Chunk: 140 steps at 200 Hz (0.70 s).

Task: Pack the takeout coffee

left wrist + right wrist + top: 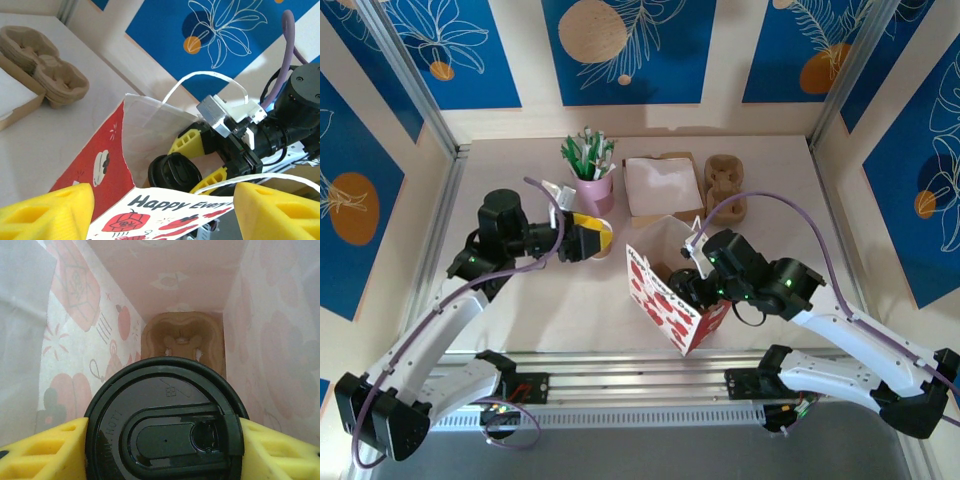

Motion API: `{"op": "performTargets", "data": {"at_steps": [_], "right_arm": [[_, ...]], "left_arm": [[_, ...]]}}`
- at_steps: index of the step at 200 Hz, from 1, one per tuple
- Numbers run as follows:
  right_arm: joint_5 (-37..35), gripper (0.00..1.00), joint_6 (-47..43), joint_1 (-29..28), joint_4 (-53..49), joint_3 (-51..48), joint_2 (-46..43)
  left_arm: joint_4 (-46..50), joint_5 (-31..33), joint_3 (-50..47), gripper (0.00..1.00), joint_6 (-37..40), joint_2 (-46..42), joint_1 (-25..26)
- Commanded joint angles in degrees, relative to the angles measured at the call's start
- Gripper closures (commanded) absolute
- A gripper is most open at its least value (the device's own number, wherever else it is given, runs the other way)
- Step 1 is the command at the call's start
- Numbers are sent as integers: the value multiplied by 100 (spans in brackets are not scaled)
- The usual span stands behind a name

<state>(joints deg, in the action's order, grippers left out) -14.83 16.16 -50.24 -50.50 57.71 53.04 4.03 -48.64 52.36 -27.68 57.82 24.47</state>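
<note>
On the tabletop [570, 300], right fingers [40, 450] are clamping the takeout coffee [165, 430] inside the bag [665, 305] mouth, mid-frame, left fingers [45, 212] hanging apart, empty; loading seems in hand, next calling for lowering onto the carrier [182, 337] inside

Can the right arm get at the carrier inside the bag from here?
Probably yes: the right gripper, shut on the takeout coffee, points into the open bag, with nothing between it and the carrier at the bottom.
</note>
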Motion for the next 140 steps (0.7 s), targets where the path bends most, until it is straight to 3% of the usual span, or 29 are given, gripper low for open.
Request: {"op": "performTargets", "data": {"at_steps": [1, 58, 117, 140], "right_arm": [[135, 58, 12, 74, 111, -23, -30], [233, 58, -131, 201, 82, 117, 24], [443, 58, -154, 269, 163, 75, -13], [468, 58, -159, 278, 154, 73, -33]], "left_arm": [[-250, -415, 102, 26, -156, 252, 109], [1417, -190, 1363, 25, 866, 1282, 357], [3662, 1185, 2935, 27, 2518, 2311, 784], [4050, 1218, 3343, 32, 2790, 2739, 914]]}}
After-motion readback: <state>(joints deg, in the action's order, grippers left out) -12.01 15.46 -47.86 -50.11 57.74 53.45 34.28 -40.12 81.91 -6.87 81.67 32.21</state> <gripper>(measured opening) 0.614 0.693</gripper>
